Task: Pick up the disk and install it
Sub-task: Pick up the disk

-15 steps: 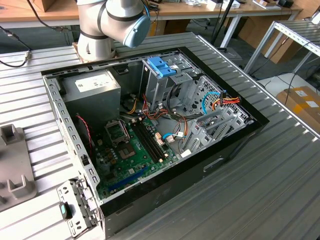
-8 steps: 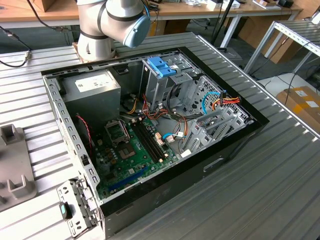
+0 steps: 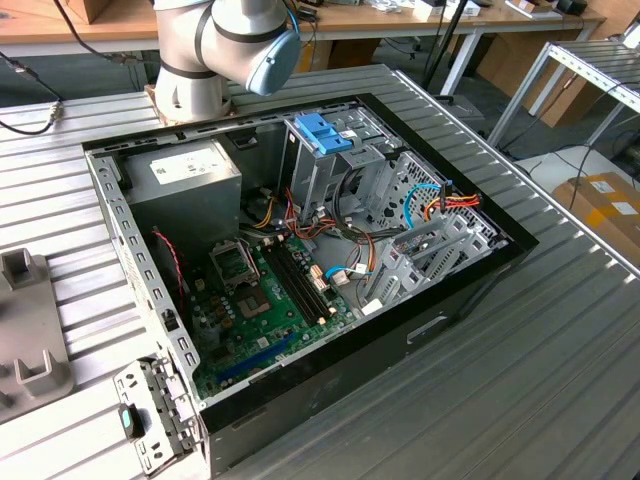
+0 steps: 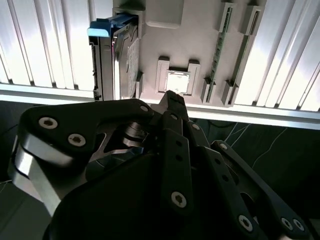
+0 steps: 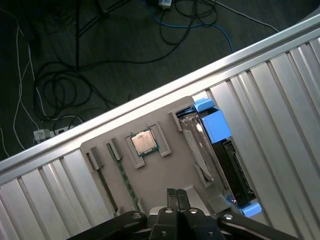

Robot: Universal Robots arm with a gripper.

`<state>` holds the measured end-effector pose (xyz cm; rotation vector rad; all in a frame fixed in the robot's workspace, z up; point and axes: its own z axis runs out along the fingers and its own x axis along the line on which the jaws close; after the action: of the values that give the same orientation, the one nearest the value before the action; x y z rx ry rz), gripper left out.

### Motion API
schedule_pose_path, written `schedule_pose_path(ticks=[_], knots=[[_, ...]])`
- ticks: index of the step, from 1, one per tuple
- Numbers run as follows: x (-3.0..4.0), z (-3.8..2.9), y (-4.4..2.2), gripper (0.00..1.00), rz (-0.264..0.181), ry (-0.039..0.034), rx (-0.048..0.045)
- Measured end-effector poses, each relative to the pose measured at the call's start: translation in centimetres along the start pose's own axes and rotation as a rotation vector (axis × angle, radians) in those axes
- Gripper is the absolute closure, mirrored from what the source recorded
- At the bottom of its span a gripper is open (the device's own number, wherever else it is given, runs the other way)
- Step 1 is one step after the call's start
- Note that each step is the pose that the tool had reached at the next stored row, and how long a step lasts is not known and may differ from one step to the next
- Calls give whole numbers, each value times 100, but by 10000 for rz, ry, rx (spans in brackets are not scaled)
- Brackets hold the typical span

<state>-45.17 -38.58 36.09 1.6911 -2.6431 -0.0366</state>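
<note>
Open computer case [image 3: 330, 385] sits on ribbed metal table [image 3: 560, 400].

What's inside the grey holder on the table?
The disk stands on edge in one slot of the grey holder, a square chip lies in a pocket, and a thin green stick sits in another slot. The floor under the disk is covered.

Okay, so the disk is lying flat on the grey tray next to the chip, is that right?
Not quite. The disk is not lying flat: it stands on edge in a slot of the grey tray, next to the chip. The first wrist view shows this.
</note>
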Motion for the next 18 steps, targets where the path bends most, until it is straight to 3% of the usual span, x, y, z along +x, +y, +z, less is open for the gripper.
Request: schedule_pose_path(ticks=[18], knots=[[0, 0, 0, 90, -1198, 25, -12]])
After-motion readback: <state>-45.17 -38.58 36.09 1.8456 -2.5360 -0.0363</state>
